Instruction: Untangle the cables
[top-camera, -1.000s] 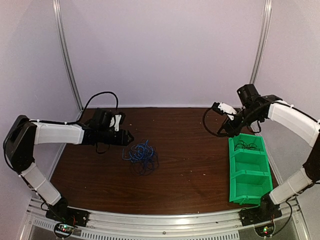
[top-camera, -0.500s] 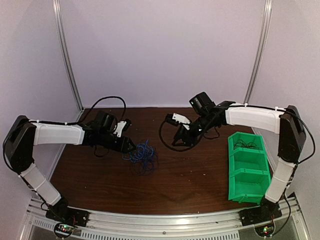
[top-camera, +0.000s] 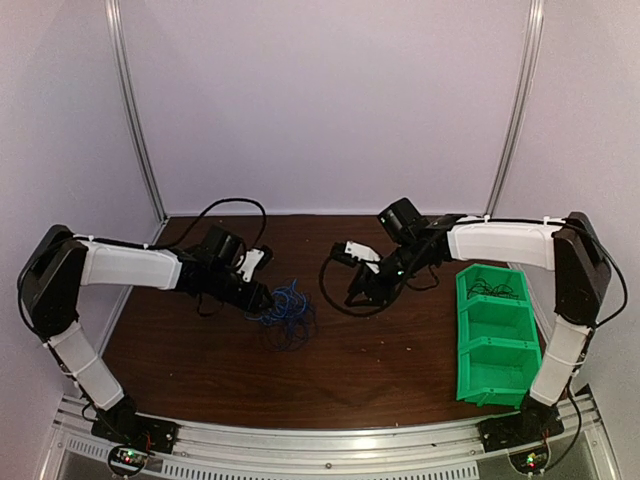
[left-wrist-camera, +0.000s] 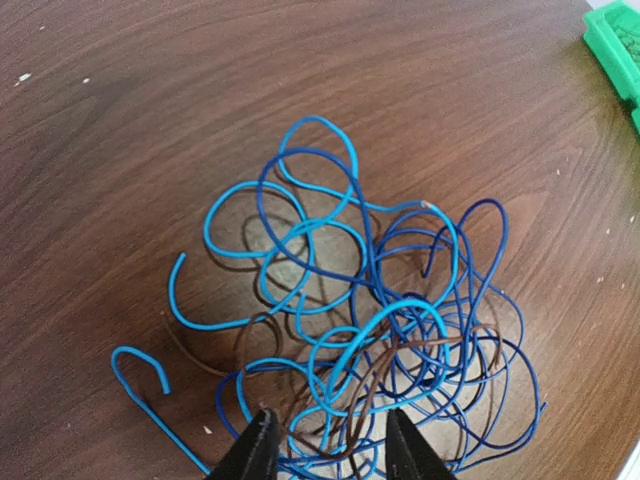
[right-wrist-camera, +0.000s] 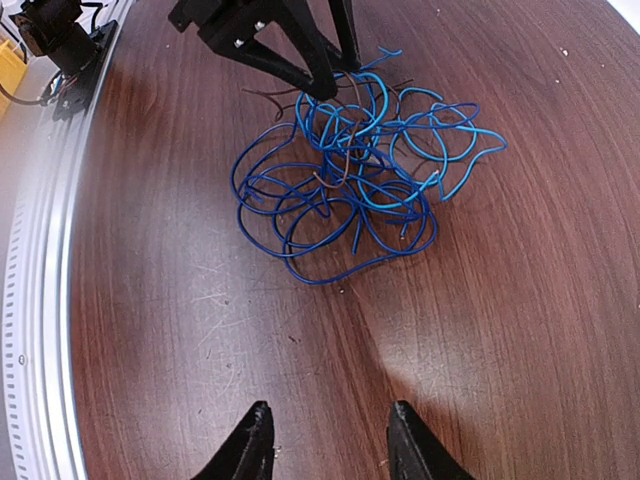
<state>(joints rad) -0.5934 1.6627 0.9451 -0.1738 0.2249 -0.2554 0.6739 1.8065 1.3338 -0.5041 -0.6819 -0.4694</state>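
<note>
Left wrist view showed my left pincer (left-wrist-camera: 328, 445) open at the bottom edge, straddling strands of the cables (left-wrist-camera: 365, 300), tangled mid-frame on the table (left-wrist-camera: 120, 90). My right pincer (right-wrist-camera: 325, 440) hung open near them. Grasping step, I judged; next, pinch one strand, then pull.

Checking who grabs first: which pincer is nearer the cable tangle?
Left. The left pincer sits at the cable tangle, strands between its fingers; the right pincer hovers apart, bare table between.
</note>
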